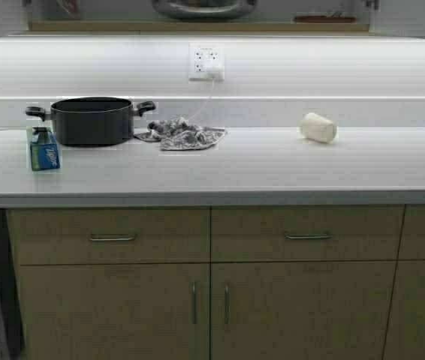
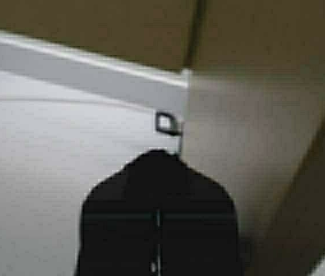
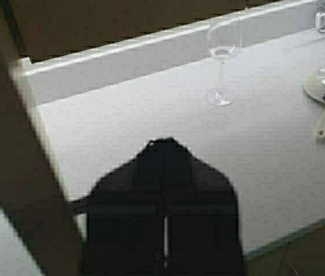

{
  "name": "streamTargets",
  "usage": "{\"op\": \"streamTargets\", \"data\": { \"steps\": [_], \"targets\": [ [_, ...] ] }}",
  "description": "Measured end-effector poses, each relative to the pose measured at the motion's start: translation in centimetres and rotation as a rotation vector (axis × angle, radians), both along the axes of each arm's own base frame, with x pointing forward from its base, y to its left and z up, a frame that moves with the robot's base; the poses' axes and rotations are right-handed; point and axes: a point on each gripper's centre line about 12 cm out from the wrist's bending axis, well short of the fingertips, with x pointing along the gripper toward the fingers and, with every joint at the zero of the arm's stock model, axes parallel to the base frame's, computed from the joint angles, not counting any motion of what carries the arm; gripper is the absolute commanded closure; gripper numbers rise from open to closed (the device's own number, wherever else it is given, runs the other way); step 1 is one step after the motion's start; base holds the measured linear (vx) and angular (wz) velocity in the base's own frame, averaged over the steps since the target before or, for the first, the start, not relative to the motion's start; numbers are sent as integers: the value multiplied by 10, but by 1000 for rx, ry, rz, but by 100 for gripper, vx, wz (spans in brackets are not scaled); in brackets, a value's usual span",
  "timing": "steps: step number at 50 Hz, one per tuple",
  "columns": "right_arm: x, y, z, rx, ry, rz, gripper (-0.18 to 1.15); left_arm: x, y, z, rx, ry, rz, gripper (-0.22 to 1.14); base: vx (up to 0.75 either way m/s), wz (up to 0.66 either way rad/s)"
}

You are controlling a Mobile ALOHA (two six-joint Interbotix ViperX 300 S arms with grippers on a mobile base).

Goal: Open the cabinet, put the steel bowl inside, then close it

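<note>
both hands (image 2: pixel 158 230) (image 3: pixel 163 230) looked pressed together, empty. steel bowl (image 1: pixel 203 7) sat on the cabinet shelf above the counter; probably light, rigid, slippery, best pinched at its rim.

black pot (image 1: pixel 91 121), grey patterned cloth (image 1: pixel 183 134), white counter (image 1: pixel 272 165)

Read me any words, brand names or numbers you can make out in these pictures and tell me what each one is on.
"Ziploc" - white script, blurred but just legible, on the blue box at the counter's left end, beside the black pot.
No other text shows: the wall outlet, the white cup and the wine glass carry none that can be read.
</note>
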Motion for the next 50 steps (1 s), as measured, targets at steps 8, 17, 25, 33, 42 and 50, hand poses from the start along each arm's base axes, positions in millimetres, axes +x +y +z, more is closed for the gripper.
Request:
{"op": "streamTargets", "data": {
  "steps": [8, 17, 25, 33, 42, 50],
  "targets": [
    [7, 23, 6, -7, -14, 48, 91, 3, -26, -2, 7, 3, -56, 87, 0, 1],
    [1, 79, 19, -16, -33, 161, 91, -4, -54, -6, 10, 15, -114, 87, 0, 0],
    [-27, 122, 34, -23, -58, 248, 91, -27, -57, -6, 11, 20, -117, 87, 0, 0],
    [-61, 136, 25, -2, -36, 276, 91, -56, -57, -2, 22, 13, -115, 87, 0, 0],
    [-89, 163, 6, 2, 6, 347, 91, -77, -63, 3, 87, 4, -139, 87, 1, 2],
    [-113, 185, -1, 8, 18, 409, 91, -79, -70, 9, 147, -5, -164, 87, 4, -1]
  ]
}}
